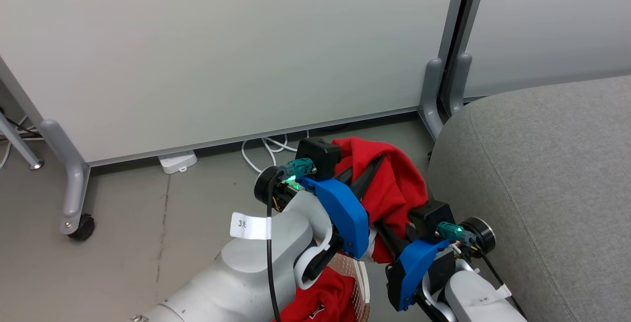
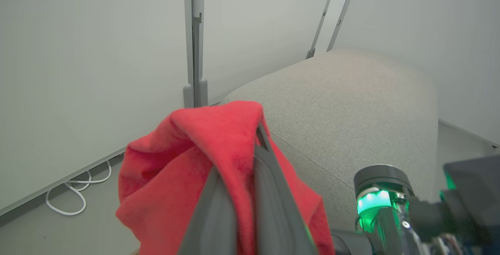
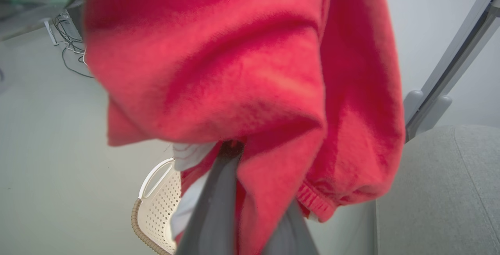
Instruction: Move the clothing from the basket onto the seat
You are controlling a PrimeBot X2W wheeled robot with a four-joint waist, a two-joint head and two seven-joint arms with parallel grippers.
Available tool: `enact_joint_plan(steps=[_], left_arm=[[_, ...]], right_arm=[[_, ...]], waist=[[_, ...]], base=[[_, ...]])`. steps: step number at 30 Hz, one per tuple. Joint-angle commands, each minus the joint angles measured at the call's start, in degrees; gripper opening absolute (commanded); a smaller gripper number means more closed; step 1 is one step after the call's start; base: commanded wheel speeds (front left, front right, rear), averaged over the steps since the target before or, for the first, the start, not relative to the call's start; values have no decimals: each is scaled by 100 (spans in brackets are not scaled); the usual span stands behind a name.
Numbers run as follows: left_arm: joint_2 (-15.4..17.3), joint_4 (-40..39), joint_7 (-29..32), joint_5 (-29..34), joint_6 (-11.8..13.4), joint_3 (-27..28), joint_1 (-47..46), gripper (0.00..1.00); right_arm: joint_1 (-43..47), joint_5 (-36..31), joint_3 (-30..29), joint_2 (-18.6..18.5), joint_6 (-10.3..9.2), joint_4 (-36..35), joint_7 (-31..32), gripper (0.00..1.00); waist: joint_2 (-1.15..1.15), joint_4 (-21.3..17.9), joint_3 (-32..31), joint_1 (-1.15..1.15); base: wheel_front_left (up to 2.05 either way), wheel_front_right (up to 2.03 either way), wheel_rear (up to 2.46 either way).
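The left fingers (image 2: 273,196) are clenched on a fold of the red garment (image 1: 394,189), the cloth draped over their tips and pinched between them. The right fingers (image 3: 213,212) are clamped on the same garment lower down, with red fabric bunched between the two dark bars and hanging over them.

In the head view the left forearm (image 1: 256,268) rises from the bottom edge towards the upper right, its blue wrist bracket uppermost and its fingers slanting up and to the right into the cloth. The right forearm (image 1: 475,297) comes in at the lower right, and its fingers slant up and to the left, so the two pairs converge inside the garment.

The garment is held in the air above the floor (image 1: 148,223), close to the rounded end of the grey sofa (image 1: 542,189) but not lying on it. Whether it brushes the sofa's side I cannot tell.

The cream perforated basket (image 3: 160,208) sits below the arms, beside the sofa. A second red garment (image 1: 325,297) with a small dark-and-white logo lies in it, partly hidden by the left forearm. White trim shows at the basket's edge in the right wrist view.
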Motion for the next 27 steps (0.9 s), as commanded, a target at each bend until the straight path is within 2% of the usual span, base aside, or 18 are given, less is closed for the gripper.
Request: enact_joint_plan(steps=[1, 5, 6, 7, 8, 9, 13, 17, 18, 27], left_arm=[[1, 15, -51, -23, 11, -32, -107, 0], [2, 18, -101, -48, 7, -54, -142, 0], [2, 12, -131, -39, 8, -53, -153, 22], [1, 1, -175, -19, 2, -47, -158, 52], [1, -7, -207, 3, -12, -37, -157, 91], [1, -12, -234, 29, -29, -24, -149, 100], [3, 25, -330, 206, -8, 135, -31, 100], [31, -228, -347, 686, -14, 754, 279, 100], [31, -228, -347, 686, -14, 754, 279, 100], [314, -1075, -351, 2111, -364, 1892, 1454, 100]], right_arm=[[-87, 31, -6, -18, 3, 14, -47, 0], [-90, 11, -4, -18, 3, 17, -62, 0], [-92, 8, -11, -18, 3, 15, -61, 0], [-91, 8, -16, -18, 3, 12, -67, 0], [-94, 7, -22, -18, 3, 4, -77, 0], [-96, 3, -29, -18, 3, -6, -85, 0], [-115, -32, -121, -18, 3, -55, -135, 0], [-107, -74, -267, -18, 3, -94, -170, 0], [-107, -74, -267, -18, 3, -94, -170, 0], [1, -256, -574, -18, 3, -175, -185, 0]], waist=[[0, -3, 1, 0], [0, -2, 2, 0], [0, -2, 3, 0], [0, -2, 5, 0], [0, -1, 7, 0], [0, 0, 9, 0], [0, 17, 24, 0], [0, 56, 55, 0], [0, 56, 55, 0], [0, 119, 97, 0]], base=[[0, 0, 0], [0, 0, 0], [0, 0, 0], [0, 0, 0], [0, 0, 0], [0, 0, 0], [0, 0, 0], [0, 0, 0], [0, 0, 0], [0, 0, 0]])
